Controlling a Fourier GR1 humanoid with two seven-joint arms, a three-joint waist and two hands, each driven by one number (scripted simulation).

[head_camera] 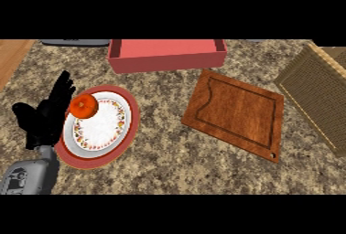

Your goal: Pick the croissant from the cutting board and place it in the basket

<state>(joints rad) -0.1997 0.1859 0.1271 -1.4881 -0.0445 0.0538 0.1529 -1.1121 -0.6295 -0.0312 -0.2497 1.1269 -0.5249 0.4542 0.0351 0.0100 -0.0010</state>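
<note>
The brown wooden cutting board (236, 114) lies right of centre on the speckled counter, turned at an angle, with nothing on it. I see no croissant anywhere. The woven tan basket (323, 93) sits at the right edge, partly cut off by the frame. My left hand (42, 121) rests at the left, open with its fingers pointing up, just beside a plate and holding nothing. My right hand does not show.
A white patterned plate (105, 128) on a red underplate sits beside my left hand, with an orange round fruit (83, 105) on its upper left. A red open box (165, 57) stands at the back. A wooden strip (13, 55) borders the counter's far left.
</note>
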